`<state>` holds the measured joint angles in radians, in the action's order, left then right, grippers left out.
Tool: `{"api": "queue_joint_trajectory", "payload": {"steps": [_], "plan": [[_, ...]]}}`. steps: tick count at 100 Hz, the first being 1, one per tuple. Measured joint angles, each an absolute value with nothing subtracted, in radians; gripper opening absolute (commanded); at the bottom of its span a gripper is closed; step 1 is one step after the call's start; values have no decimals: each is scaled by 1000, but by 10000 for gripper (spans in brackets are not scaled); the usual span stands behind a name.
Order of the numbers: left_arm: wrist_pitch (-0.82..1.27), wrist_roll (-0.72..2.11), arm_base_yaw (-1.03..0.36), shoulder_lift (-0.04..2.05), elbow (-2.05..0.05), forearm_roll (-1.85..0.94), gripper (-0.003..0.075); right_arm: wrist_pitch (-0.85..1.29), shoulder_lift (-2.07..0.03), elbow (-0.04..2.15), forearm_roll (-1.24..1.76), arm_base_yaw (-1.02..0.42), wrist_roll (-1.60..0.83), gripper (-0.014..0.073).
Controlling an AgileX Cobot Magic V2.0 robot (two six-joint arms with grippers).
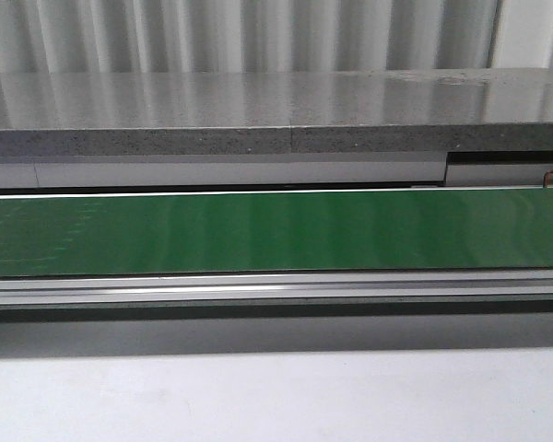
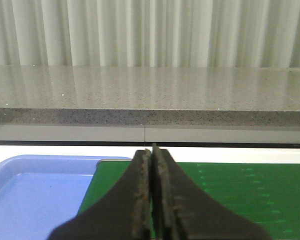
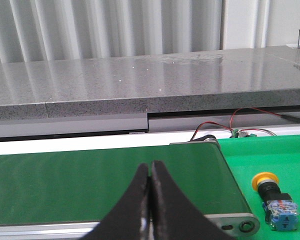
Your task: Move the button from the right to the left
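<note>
The button [image 3: 273, 200] lies on its side on a bright green surface [image 3: 270, 155], past the right end of the dark green conveyor belt [image 3: 90, 185]. It has a yellow cap, black collar and blue-and-clear body. My right gripper [image 3: 150, 166] is shut and empty over the belt, left of the button and apart from it. My left gripper [image 2: 151, 152] is shut and empty over the belt's left end [image 2: 230, 190], beside a blue tray [image 2: 35, 190]. The front view shows only the bare belt [image 1: 276, 230]; neither gripper nor the button shows there.
A grey speckled stone ledge [image 1: 258, 115] runs behind the belt, with a ribbed wall beyond. Red and black wires [image 3: 240, 117] sit by the belt's right end roller. An aluminium rail [image 1: 276, 287] borders the belt's near side, with a white table [image 1: 276, 396] in front.
</note>
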<state>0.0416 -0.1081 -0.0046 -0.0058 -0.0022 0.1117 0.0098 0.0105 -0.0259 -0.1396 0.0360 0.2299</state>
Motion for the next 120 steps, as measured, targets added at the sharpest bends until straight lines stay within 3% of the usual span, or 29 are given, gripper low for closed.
{"api": "queue_joint_trajectory", "payload": {"steps": [85, 105, 120], "plan": [[42, -108, -5, -6, -2, 112, -20, -25, 11, 5, -140, 36, 230, -67], [42, -108, -5, -6, -2, 112, -20, 230, -11, 232, -122, 36, 230, -67], [42, -108, -5, -6, -2, 112, -20, 518, -172, 440, -104, 36, 230, -67]]}}
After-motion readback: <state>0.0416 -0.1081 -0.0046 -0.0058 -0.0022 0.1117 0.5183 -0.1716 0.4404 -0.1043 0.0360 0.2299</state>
